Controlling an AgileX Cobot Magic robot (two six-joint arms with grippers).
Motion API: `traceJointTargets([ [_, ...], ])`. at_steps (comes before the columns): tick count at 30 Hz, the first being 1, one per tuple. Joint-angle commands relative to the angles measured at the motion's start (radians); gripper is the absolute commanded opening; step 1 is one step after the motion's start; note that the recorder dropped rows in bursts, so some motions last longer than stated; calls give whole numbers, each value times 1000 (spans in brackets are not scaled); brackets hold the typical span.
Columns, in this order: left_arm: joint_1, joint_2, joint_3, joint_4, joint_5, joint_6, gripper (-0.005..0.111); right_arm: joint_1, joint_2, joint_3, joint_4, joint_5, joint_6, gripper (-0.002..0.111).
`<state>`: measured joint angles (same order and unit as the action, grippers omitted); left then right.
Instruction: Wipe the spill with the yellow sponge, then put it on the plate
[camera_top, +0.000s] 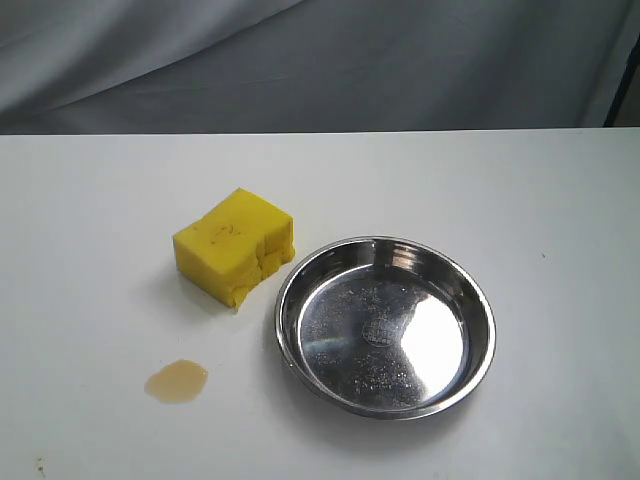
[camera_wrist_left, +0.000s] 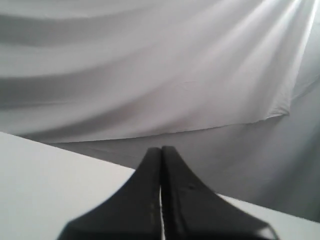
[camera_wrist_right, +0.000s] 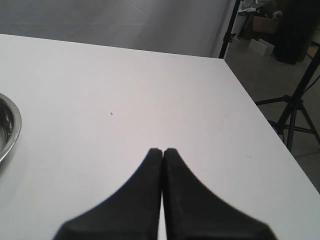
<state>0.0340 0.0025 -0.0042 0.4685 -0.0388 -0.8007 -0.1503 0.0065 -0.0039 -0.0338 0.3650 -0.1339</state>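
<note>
Yellow sponge (camera_top: 235, 247) sat on a white table (camera_top: 500, 190) just left of the plate (camera_top: 283, 300), with both grippers closed and empty.
The sponge looked like soft, light foam that would squash when pinched; gripping across its long flat sides seemed best. The spill (camera_top: 177, 381) lay left of the plate too, nearer the camera. The left gripper (camera_wrist_left: 161, 150) and right gripper (camera_wrist_right: 162, 151) had jaws pressed together, holding nothing. Neither wrist camera showed the sponge, so both seemed well away from it.
</note>
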Motion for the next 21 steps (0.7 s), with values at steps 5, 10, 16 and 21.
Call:
traceJointTargets([
  [5,1,216,-161,-89,11,-5,0,2,-6,4,-1,-8,-5,0],
  [10,1,627,-396,64,-74,-6,0,2,-6,4,-1,-8,-5,0],
  [16,-4,930,-649,450,-122,-15,0,2,-6,4,-1,-8,-5,0],
  [21,-4,966,-685,472,-201,-85,0,2,-6,4,-1,-8,-5,0],
])
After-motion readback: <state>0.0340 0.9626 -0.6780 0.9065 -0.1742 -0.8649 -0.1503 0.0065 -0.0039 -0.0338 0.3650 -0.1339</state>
